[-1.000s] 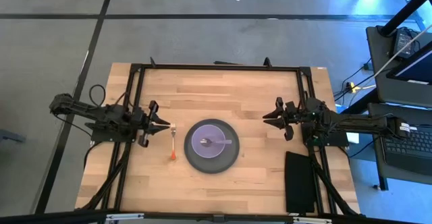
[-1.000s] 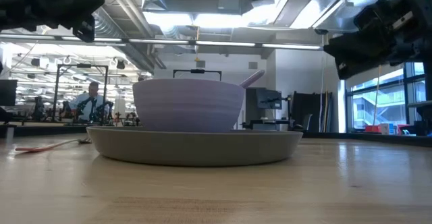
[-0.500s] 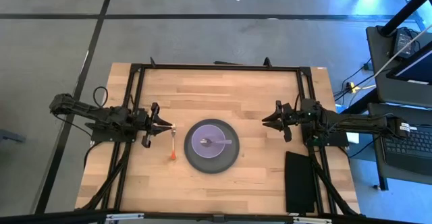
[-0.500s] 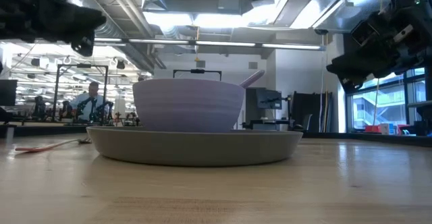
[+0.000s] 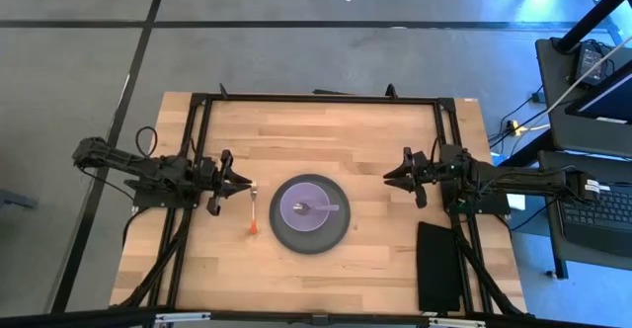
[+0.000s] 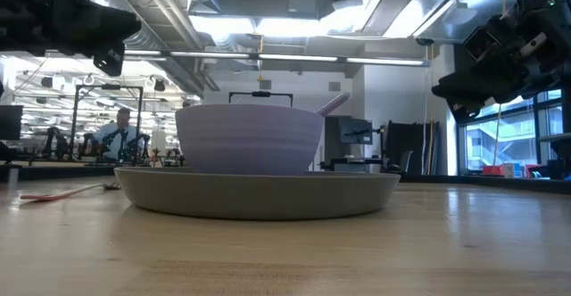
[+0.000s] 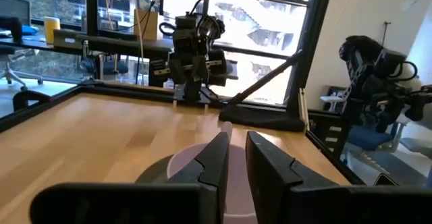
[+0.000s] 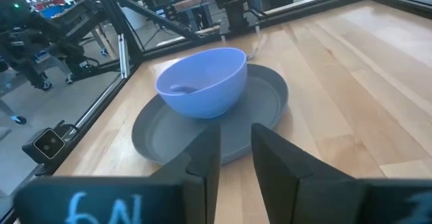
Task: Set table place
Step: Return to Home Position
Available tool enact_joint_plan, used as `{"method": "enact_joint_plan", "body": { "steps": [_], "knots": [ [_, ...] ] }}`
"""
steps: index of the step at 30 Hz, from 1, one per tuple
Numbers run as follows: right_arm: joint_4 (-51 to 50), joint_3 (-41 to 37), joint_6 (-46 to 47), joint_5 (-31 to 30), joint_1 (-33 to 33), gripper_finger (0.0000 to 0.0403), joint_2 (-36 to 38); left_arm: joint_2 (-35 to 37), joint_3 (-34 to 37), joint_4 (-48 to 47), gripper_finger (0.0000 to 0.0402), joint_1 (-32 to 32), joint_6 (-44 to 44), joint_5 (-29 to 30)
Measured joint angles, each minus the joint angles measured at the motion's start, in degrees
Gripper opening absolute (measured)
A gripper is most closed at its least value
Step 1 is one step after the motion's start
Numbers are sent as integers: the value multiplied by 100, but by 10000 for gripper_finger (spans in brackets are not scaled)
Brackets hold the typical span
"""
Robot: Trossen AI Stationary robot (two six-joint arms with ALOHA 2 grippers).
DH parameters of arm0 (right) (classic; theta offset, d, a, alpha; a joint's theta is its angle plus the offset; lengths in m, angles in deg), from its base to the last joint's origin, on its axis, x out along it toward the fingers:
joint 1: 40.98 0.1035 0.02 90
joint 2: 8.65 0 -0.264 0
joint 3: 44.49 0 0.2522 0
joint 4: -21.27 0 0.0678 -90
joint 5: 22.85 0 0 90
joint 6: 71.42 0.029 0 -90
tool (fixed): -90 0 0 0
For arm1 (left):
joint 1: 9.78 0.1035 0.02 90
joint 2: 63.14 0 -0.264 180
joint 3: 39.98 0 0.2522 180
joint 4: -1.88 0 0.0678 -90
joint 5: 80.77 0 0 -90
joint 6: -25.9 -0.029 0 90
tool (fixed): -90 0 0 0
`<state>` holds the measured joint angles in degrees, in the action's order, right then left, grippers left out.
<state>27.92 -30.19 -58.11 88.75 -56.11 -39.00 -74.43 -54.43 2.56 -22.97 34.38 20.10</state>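
Observation:
The dark grey plate [image 5: 282,231] lies on the wooden table [image 5: 326,130], a little toward its near edge. The lavender bowl [image 5: 296,217] stands on the plate, with the lilac-handled spoon [image 5: 318,207] inside it, its handle [image 6: 335,102] leaning over the rim. The orange-handled fork [image 5: 254,214] lies flat on the table just left of the plate. My left gripper [image 5: 242,186] hovers left of the fork's tines, fingers almost together and empty. My right gripper [image 5: 389,177] hovers right of the plate, fingers almost together and empty.
A black rectangular pad [image 5: 437,266] lies at the table's near right corner. A black frame [image 5: 316,99] runs around the tabletop. A person [image 6: 116,135] sits far off in the room behind.
Both grippers have sunk a little toward the table and then held still. My left gripper is still just left of the fork's tines. The plate, bowl, spoon and fork have stayed in place.

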Motion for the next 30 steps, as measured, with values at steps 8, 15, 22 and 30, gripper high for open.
{"method": "enact_joint_plan", "body": {
  "steps": [8,15,22,30],
  "knots": [
    [-222,7,-11,-2,104,87,629,7,0,58,47,22,-2,99],
    [-266,7,-2,-2,103,87,1482,12,22,-10,47,15,-1,96],
    [-278,7,-1,-2,102,87,2257,206,22,-42,47,15,-2,94],
    [-189,7,-7,9,100,87,3032,318,22,-31,47,15,-2,88]
  ]
}}
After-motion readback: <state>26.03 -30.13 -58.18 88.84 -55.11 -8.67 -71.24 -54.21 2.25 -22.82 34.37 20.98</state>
